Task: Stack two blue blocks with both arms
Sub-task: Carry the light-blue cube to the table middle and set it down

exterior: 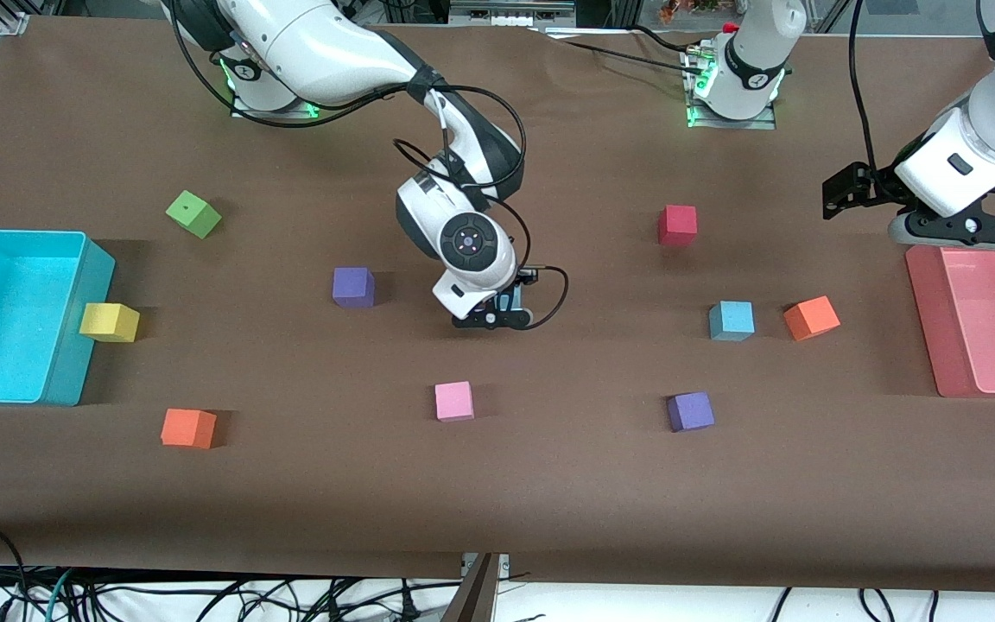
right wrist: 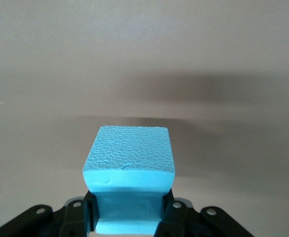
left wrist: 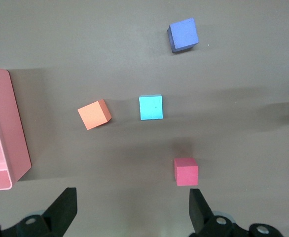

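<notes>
Right wrist view shows the right tool (right wrist: 127,217) clamped on one blue block (right wrist: 128,158) mid-counter, presumably to carry it to the second blue block (exterior: 731,320) beside the orange cube (exterior: 811,317), while the left tool (left wrist: 132,207) waits, fingers apart, over the counter beside the pink bin (exterior: 981,320).

The right arm (exterior: 359,60) reaches from its base out over the middle of the tabletop (exterior: 549,484), wrist bent down, its claw (exterior: 497,313) low and clamped on a blue block (right wrist: 128,168), whose sides the fingers press. The left arm (exterior: 981,130) hangs raised over the tabletop's left-arm end, its claw (left wrist: 132,210) pointing down with fingers (left wrist: 65,207) spread wide, holding nothing.
</notes>
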`<state>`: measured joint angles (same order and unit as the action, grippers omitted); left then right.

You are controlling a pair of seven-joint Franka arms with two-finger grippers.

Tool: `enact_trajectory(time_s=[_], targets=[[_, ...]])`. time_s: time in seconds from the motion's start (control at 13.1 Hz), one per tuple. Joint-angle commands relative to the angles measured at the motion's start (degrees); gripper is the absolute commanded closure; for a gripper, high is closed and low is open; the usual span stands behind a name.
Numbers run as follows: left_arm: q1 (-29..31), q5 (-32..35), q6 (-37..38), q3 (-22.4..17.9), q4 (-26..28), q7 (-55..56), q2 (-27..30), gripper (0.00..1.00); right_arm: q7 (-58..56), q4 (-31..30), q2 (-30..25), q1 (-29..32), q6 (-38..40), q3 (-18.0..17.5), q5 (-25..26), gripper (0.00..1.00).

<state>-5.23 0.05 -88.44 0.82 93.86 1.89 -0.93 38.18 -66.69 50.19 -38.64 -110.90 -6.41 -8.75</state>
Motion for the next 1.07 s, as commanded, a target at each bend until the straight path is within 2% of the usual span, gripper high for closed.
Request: enact_trajectory(time_s=[0.0, 0.53, 0.61, 0.69, 0.99], targets=[[0.1, 0.5, 0.5, 0.1, 0.7, 0.5, 1.0, 0.0, 0.6, 2.1, 2.4, -1.3, 0.1, -0.6, -0.7, 1.0], [0.1, 0.5, 0.7, 0.0, 0.8, 0.6, 1.0, 0.0, 0.8, 1.9, 4.6, -2.3, -1.2, -0.5, -0.7, 1.0], [0.1, 0.5, 0.7, 0.0, 0.8, 0.6, 1.1, 0.0, 1.4, 1.7, 4.9, -2.4, -1.7, -0.5, -0.5, 0.35], [0.1, 0.5, 0.7, 0.0, 0.8, 0.6, 1.1, 0.0, 1.2, 1.6, 5.0, -2.9, -2.7, -0.4, 0.1, 0.01], [0.1, 0.5, 0.8, 0.0, 0.8, 0.6, 1.1, 0.0, 0.9, 1.6, 4.9, -3.3, -4.3, -0.4, 0.5, 0.0]])
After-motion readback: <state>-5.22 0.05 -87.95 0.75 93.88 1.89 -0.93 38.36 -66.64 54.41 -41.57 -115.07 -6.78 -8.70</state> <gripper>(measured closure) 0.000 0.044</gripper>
